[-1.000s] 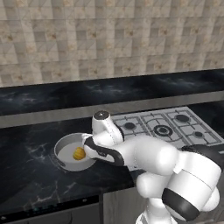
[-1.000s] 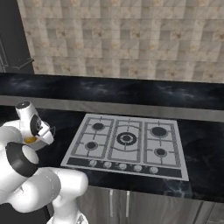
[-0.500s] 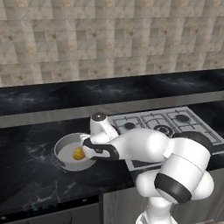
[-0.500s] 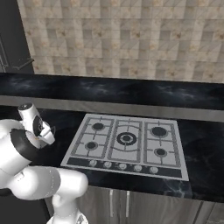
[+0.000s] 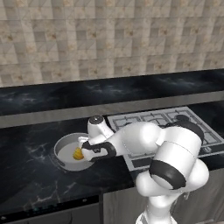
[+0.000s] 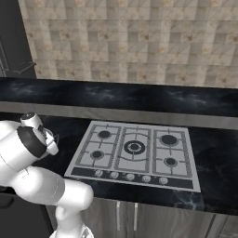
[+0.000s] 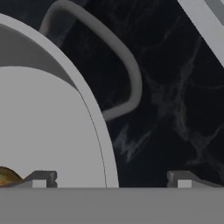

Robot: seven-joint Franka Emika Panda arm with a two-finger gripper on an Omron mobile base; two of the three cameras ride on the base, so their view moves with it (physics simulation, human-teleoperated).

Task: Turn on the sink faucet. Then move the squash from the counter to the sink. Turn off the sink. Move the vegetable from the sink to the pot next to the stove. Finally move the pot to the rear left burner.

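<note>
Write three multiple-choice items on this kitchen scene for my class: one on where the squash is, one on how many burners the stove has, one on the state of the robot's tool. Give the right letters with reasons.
1. Where is the squash?
A. in the pot
B. on a burner
C. on the bare counter

2. How many burners does the stove have?
A. three
B. five
C. eight

3. What is the state of the tool?
A. shut on the squash
B. shut on the pot's handle
C. open, holding nothing

Answers:
1 A: the left base view shows the yellow squash lying inside the grey pot on the counter, left of the stove.
2 B: the right base view shows five round burners, the largest in the middle.
3 C: in the hand view the fingertips stand wide apart, one on each side of the pot's rim, with the handle ahead and nothing gripped.
</note>
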